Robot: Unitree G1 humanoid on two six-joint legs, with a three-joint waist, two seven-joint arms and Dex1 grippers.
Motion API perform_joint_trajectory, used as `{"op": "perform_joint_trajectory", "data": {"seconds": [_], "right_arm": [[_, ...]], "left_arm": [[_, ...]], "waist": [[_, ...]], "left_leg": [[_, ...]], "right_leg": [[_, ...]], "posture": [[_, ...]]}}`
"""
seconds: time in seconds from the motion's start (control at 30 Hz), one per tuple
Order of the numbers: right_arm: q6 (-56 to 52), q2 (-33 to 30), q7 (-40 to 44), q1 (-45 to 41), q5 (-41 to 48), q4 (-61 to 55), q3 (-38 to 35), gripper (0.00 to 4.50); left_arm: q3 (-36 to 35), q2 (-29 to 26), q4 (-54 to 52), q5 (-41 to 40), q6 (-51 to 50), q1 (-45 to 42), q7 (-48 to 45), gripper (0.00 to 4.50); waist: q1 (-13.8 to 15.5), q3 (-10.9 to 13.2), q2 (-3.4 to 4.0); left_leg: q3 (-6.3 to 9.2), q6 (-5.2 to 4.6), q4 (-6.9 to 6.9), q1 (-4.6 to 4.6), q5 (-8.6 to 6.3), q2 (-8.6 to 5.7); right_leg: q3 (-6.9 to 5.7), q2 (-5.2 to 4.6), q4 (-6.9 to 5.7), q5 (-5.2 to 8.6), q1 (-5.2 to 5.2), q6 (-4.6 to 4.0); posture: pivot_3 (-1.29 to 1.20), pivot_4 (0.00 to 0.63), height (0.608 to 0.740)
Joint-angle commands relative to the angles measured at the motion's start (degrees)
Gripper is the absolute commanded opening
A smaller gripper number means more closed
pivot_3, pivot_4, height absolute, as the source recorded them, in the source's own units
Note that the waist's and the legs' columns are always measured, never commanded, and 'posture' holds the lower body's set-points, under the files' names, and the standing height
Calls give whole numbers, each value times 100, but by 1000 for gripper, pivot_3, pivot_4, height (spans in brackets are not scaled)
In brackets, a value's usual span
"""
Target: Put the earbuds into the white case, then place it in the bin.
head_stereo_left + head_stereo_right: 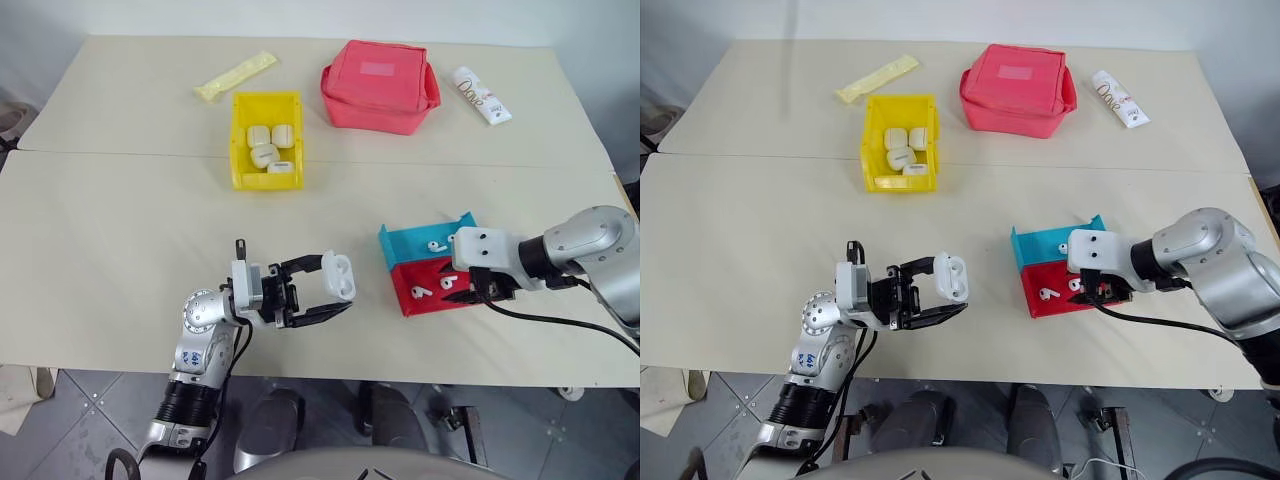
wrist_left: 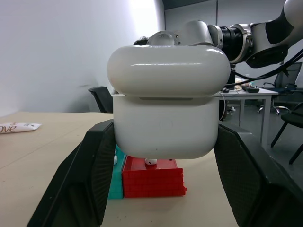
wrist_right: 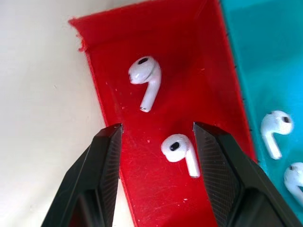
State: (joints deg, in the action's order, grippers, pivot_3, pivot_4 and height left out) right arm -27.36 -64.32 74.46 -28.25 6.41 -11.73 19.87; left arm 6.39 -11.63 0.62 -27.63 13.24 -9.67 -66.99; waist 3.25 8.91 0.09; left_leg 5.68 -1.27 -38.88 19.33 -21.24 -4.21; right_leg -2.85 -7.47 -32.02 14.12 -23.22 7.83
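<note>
Case: white case (image 1: 339, 274) sits clamped between the two black fingers of the left gripper (image 1: 322, 292), held up off the table (image 1: 120, 230), lid open, with the two earbud wells showing from above.
Left gripper: closed on the white case (image 2: 165, 109), one finger pressing each side of the lower body; it is well to the left of the red tray (image 1: 432, 291) and points toward it.
Right gripper: right gripper (image 3: 157, 142) hangs over the red tray (image 3: 137, 156), pointing down into it, fingers parted and holding nothing.
Earbuds in red tray: two earbuds lie on the tray floor; one earbud (image 3: 180, 152) lies between the parted fingertips, closer to one of them, and I cannot tell if it touches that finger; the other earbud (image 3: 146, 80) lies further along the tray, clear of the fingers.
Teal tray: teal tray (image 1: 420, 240) touches the far side of the red tray; it holds two more earbuds (image 3: 277, 130), seen from the right wrist.
Bin: yellow bin (image 1: 242, 155) stands well beyond the red tray, far and to the left, with several white cases (image 1: 270, 145) inside.
Pouch: pink-red fabric pouch (image 1: 380, 85) rests far beyond the red tray, just right of the bin.
Tube: white printed tube (image 1: 481, 96) lies far beyond the red tray, right of the pouch.
Packet: pale yellow packet (image 1: 235, 75) lies far beyond the red tray, past the bin's far left corner.
</note>
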Motion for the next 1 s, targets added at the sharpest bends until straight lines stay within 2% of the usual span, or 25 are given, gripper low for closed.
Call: {"op": "perform_joint_trajectory", "data": {"seconds": [0.03,0.6,0.7,0.77,1.0], "right_arm": [[245,50,134,-135,-246,111,9,2427],[652,449,489,-380,-832,610,111,2427],[688,464,527,-397,-883,675,134,1824],[732,471,553,-402,-908,704,136,1171],[889,538,584,-459,-1021,880,148,1171]], "left_arm": [[60,-10,-338,-25,51,82,87,2757],[133,-70,-554,-10,32,220,331,2757],[135,-77,-574,-4,35,231,360,2757],[138,-78,-576,2,41,229,385,2757],[144,-82,-583,11,57,229,432,2757]], "waist": [[-16,0,0],[-36,-1,2],[-35,-1,2],[-37,-2,2],[-37,-2,3]], "left_leg": [[0,0,0,0,0,0],[0,4,2,0,0,0],[0,5,2,0,-1,0],[0,5,2,0,0,0],[0,5,2,-1,-1,0]], "right_leg": [[0,0,0,0,0,0],[2,1,0,0,-3,0],[1,1,-1,0,-3,-1],[2,1,0,0,-2,-1],[2,1,-1,0,-2,-1]], "posture": [[0,150,740],[0,150,740],[0,150,740],[0,150,740],[0,150,740]]}}
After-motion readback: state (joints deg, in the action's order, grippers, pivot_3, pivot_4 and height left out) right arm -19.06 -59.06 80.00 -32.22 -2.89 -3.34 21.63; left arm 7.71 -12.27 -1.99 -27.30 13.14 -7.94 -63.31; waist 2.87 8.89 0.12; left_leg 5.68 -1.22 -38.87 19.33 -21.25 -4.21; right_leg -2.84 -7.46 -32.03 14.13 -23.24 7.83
